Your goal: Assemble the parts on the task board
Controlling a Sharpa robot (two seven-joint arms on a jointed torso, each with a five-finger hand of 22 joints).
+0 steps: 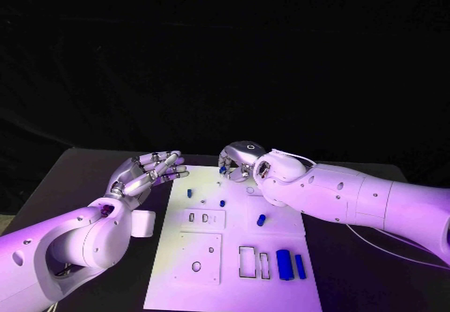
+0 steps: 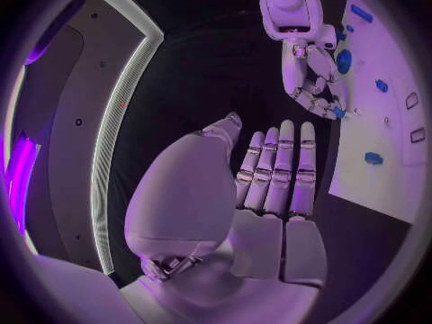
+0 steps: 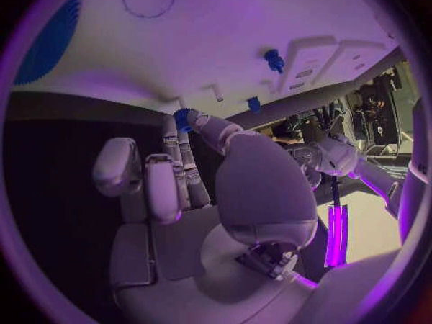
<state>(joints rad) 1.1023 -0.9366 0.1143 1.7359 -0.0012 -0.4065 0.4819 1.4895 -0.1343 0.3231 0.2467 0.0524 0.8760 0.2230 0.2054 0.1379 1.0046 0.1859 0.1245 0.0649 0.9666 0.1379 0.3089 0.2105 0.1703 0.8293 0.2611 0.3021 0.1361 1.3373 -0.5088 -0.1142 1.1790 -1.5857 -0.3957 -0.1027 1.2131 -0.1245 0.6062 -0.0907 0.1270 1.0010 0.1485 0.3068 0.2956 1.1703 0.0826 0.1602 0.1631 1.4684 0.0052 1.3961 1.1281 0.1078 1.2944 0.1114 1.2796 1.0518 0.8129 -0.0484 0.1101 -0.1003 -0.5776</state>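
A small blue part [image 1: 222,169] is pinched at the fingertips of the right hand [image 1: 239,160], above the far edge of the task board [image 1: 281,224]. The part is judged light, rigid and toothed around its edge, liable to slip; a hold across its middle is advised. Its long axis and heading cannot be told, being largely hidden by the fingers. The left hand [image 1: 150,174] is held open beside the board's left edge, fingers straight, nothing in it
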